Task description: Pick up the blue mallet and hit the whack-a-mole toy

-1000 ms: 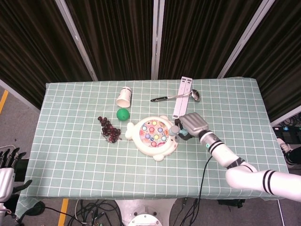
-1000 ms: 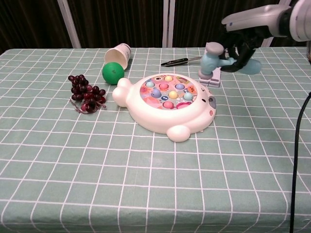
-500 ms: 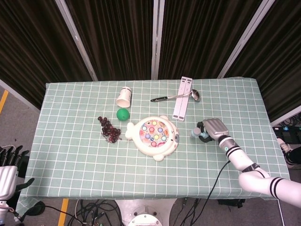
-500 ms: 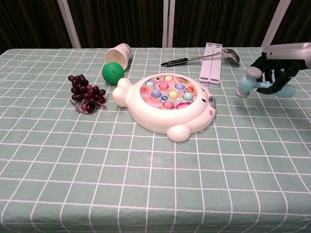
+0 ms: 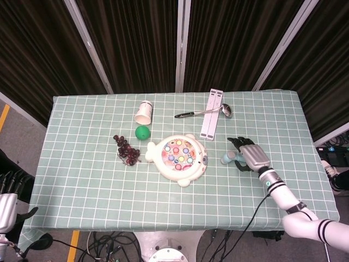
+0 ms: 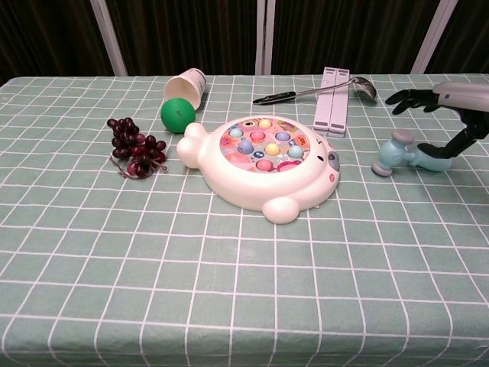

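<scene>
The white whack-a-mole toy (image 5: 177, 155) (image 6: 263, 164), with coloured pegs on top, sits near the table's middle. The blue mallet (image 5: 228, 158) (image 6: 393, 151) lies on the cloth to the toy's right, head toward the toy and handle pointing right. My right hand (image 5: 250, 155) (image 6: 451, 95) hovers over the handle with its fingers spread. Only the thumb reaches down near the handle's end, and the hand does not grip it. My left hand (image 5: 6, 204) hangs off the table's left front corner with nothing in it. It does not show in the chest view.
A tipped paper cup (image 5: 144, 113) (image 6: 186, 86), a green ball (image 5: 142, 132) (image 6: 177, 115) and dark grapes (image 5: 126, 149) (image 6: 136, 149) lie left of the toy. A ladle (image 5: 204, 112) (image 6: 321, 90) and a white strip (image 5: 211, 121) (image 6: 331, 111) lie behind it.
My right hand carried the mallet from beside the toy out to the right and down to the cloth, then spread its fingers off it. The left hand barely moved.
</scene>
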Tool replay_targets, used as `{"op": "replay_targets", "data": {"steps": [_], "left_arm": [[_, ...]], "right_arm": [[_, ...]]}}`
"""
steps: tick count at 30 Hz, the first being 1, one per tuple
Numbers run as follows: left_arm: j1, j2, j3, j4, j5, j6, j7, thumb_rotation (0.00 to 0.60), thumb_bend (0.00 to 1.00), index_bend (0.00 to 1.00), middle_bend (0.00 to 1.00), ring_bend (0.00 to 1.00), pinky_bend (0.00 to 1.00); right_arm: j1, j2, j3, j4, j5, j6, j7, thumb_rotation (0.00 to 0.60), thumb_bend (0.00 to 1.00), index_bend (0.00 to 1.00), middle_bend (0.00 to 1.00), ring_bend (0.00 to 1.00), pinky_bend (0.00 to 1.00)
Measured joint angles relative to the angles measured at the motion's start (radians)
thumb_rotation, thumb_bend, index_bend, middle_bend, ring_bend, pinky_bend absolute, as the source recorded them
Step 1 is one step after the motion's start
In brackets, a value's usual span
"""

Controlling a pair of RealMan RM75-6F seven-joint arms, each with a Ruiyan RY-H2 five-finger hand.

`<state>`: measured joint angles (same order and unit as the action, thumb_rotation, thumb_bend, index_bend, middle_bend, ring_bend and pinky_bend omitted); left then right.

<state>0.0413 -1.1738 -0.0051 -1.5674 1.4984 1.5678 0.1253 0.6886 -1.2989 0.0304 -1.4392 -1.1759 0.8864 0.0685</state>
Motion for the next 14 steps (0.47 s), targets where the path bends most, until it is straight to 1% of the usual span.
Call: {"op": "replay_targets", "data": {"steps": [4,7,11,14], "left_arm": [[0.001,-0.012,-0.009,0.018,0.004,0.019,-0.008,0.6,0.0,0.18,0.08,0.0,0.0],[0.002,-0.025,-0.019,0.035,0.007,0.037,-0.009,0.6,0.0,0.18,0.09,0.0,0.0],[0.0,-0.038,-0.031,0.048,0.007,0.047,-0.006,0.6,0.0,0.18,0.09,0.0,0.0],[-0.003,-0.039,-0.032,0.043,0.007,0.044,-0.001,0.6,0.0,0.18,0.09,0.0,0.0]], "right_arm": [[-0.08,0.054,-0.008,-0.064,-0.063,0.161,0.009,0.6,0.39,0.0,0.12,0.0,0.07],[-0.166,0.094,-0.021,-0.108,-0.114,0.317,0.013,0.6,0.39,0.0,0.13,0.0,0.07],[-0.316,0.141,-0.05,-0.158,-0.19,0.545,0.02,0.6,0.39,0.0,0.13,0.0,0.07],[-0.428,0.17,-0.075,-0.19,-0.249,0.673,0.027,0.6,0.39,0.0,0.13,0.0,0.07]]}}
